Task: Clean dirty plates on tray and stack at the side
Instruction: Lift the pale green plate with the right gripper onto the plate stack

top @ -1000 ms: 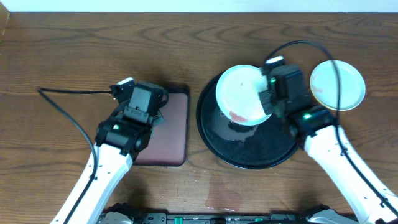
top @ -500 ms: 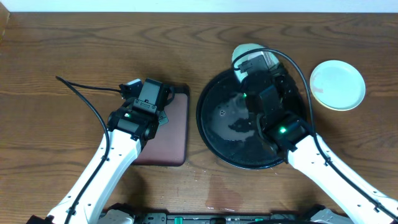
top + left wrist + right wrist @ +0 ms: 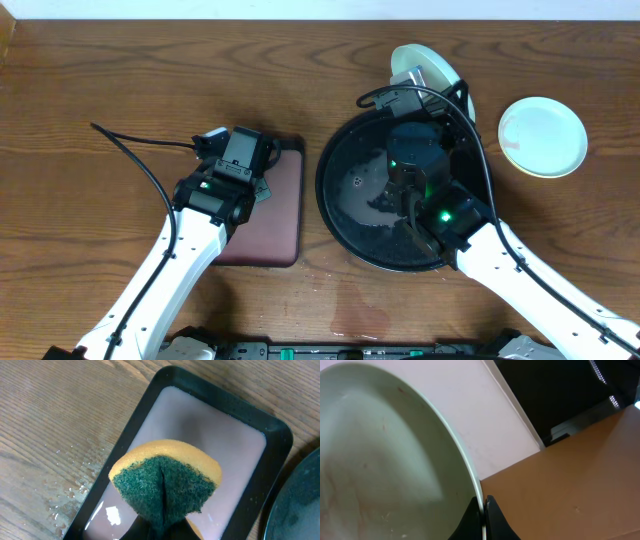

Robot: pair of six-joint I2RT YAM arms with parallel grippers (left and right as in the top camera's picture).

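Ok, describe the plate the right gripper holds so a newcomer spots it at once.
Find the big round black tray right of centre. Past its far rim the right gripper pinches a pale mint plate by its edge. Unlike the flat plate on the wood further right, it is tilted up.

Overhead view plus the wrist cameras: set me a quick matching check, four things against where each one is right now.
Things:
1. sponge
2. mint plate
3. second plate
4. black tray

Places:
A. lying flat on the tabletop, to the right of the black tray
B. pinched in the left jaws above the maroon tray
C. gripped by its rim in the right jaws, tilted up on edge
D. between the maroon tray and the second plate

Pairs: 1-B, 2-C, 3-A, 4-D
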